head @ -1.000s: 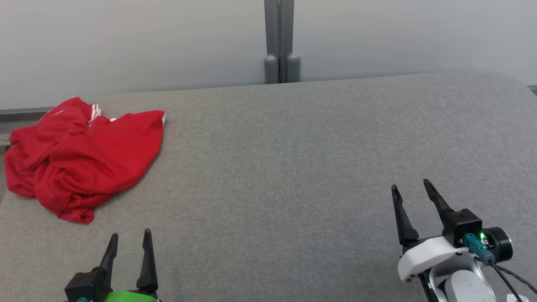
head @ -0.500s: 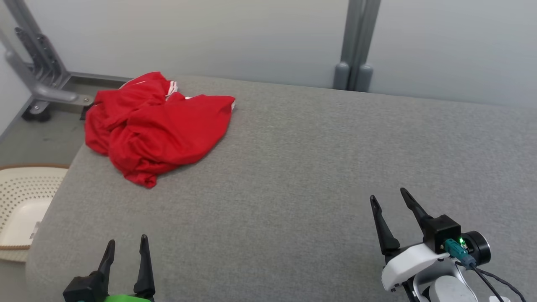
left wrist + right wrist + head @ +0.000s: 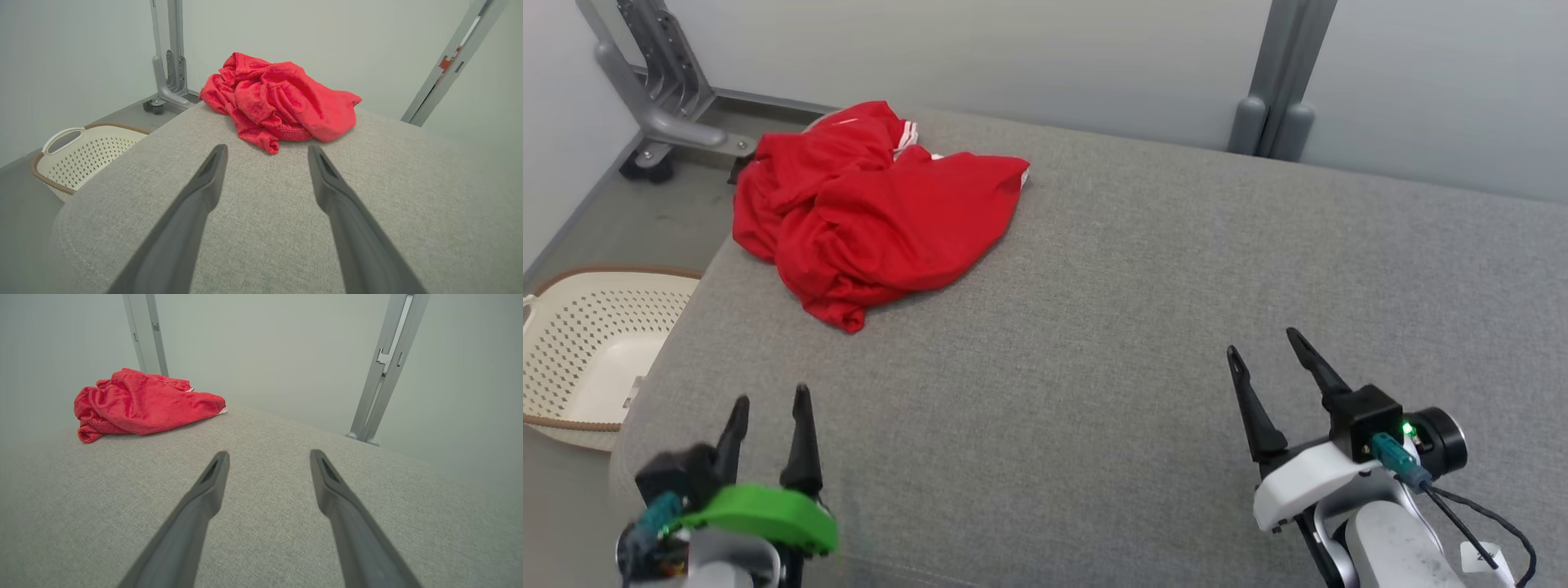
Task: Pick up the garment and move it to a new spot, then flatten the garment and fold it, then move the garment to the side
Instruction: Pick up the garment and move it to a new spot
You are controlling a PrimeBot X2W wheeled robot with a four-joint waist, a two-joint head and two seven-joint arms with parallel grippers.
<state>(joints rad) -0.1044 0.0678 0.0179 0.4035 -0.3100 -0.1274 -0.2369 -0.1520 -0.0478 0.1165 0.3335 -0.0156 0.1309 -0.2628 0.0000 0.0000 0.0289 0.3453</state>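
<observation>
Two grippers down low: left gripper [image 3: 772,394] and right gripper [image 3: 1262,341], fingers spread, holding nothing. Open grey fabric-covered padded table [image 3: 1094,286] stretches ahead. One crumpled red garment [image 3: 874,204] sits at its far-left corner, touching the rounded edge. One cream perforated plastic basket [image 3: 588,343] is on the floor, left. Two grey metal posts [image 3: 1282,73] stand by the pale wall.

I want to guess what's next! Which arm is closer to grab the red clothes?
Probably the left. The left gripper is open and points toward the red clothes on its side of the gray cushion. The right gripper sits farther away.
</observation>
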